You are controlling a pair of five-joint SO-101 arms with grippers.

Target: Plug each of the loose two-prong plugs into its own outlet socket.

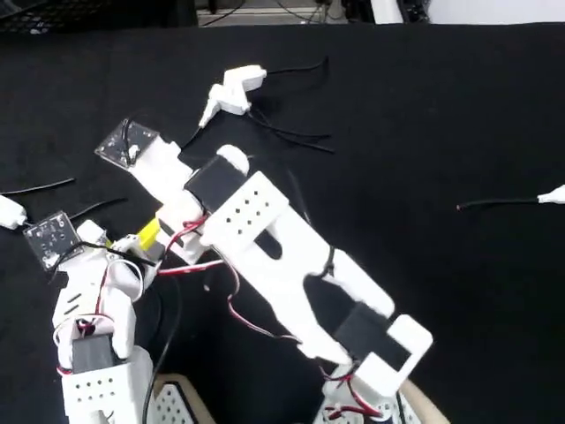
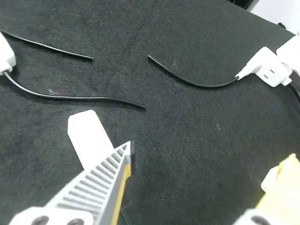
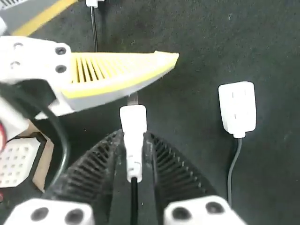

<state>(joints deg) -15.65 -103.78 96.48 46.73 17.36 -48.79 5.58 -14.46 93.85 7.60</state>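
Left gripper [image 2: 197, 161]: fingers spread wide with nothing between them, low over the black table [image 2: 197, 28]. Beyond it lies a white socket [image 2: 266, 70], two slots facing up, with a black cable curving off its tapered end. In the high view this socket sits far, left of centre.

Right gripper [image 3: 133, 137]: black ribbed fingers clamped on the body of a white two-prong plug [image 3: 133, 123]. Its cable trails back between the fingers and its prongs point out ahead. The left gripper's yellow ribbed finger [image 3: 117, 70] crosses just beyond the prongs; I cannot tell whether they touch. A second socket [image 3: 237, 107] lies flat on the table near the held plug but apart from it.

High view: the right arm [image 1: 274, 256] stretches diagonally from near right toward far left. One white connector [image 1: 553, 196] lies at the right edge, well apart from both arms, and another white connector [image 1: 9, 212] at the left edge. I cannot tell whether either is a plug or a socket.
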